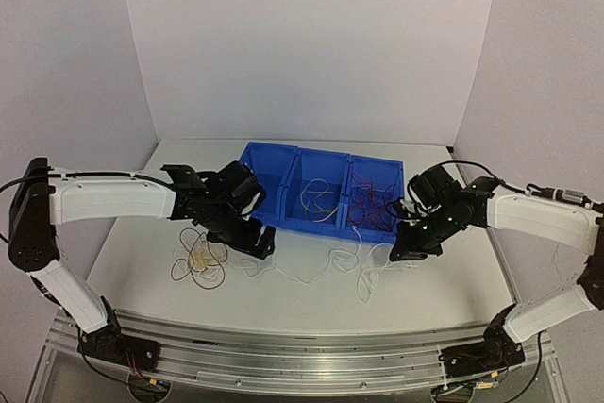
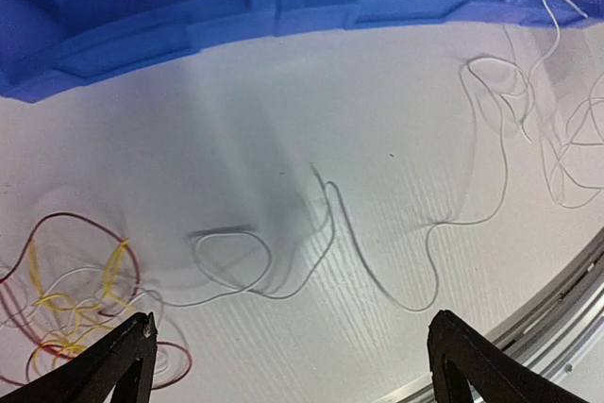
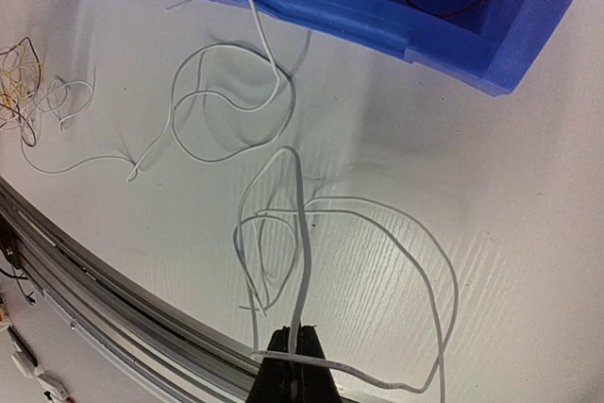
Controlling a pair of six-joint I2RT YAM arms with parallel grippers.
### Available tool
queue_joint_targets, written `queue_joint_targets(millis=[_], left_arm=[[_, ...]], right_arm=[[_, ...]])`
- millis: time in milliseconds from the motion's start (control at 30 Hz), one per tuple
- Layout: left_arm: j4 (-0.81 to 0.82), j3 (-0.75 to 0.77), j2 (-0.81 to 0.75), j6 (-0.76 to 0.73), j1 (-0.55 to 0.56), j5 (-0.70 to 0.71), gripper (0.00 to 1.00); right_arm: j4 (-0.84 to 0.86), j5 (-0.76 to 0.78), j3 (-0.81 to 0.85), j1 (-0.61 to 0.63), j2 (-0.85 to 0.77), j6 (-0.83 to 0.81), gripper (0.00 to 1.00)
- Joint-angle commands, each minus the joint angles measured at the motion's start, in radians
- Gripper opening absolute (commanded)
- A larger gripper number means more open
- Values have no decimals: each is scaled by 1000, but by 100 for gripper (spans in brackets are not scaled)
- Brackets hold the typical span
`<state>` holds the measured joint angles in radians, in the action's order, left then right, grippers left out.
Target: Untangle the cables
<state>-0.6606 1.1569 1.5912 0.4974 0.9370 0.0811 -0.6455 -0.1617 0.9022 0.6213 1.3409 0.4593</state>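
White cables (image 1: 349, 266) lie looped on the table in front of a blue three-compartment bin (image 1: 269, 159). My right gripper (image 3: 294, 329) is shut on a white cable (image 3: 300, 233) and holds it above the table; the gripper also shows in the top view (image 1: 408, 250). My left gripper (image 2: 288, 346) is open and empty above a loose white cable (image 2: 377, 276); it shows in the top view too (image 1: 255, 241). A tangle of yellow, red and white cables (image 2: 71, 304) lies by its left finger, and shows in the top view (image 1: 200, 261).
The bin's middle compartment holds yellow cables (image 1: 319, 200) and its right one red cables (image 1: 373, 203). A metal rail (image 1: 302, 365) runs along the table's near edge. More white loops (image 2: 557, 139) lie at the right of the left wrist view.
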Motion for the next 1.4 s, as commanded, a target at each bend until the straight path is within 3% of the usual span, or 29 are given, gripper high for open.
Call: queue_joint_targets(millis=[0,300,567,900,1100,1367], left_arm=[[156,-18,34,-94,9,-192,99],[151,-13,195,-157,11,-196,85],[123,-24,249,-125,14,-177,78],[18,59,360,-29,76,4,47],[16,84,379,12,83,39,2],[170,73,159,26,83,73,0]], right_arm=[[50,20,-16,22,34,20,1],[67,42,-29,23,75,42,2],[91,38,-52,24,89,62,2],[141,16,-51,29,134,75,3],[161,9,-40,40,151,78,11],[154,58,-45,40,94,88,27]])
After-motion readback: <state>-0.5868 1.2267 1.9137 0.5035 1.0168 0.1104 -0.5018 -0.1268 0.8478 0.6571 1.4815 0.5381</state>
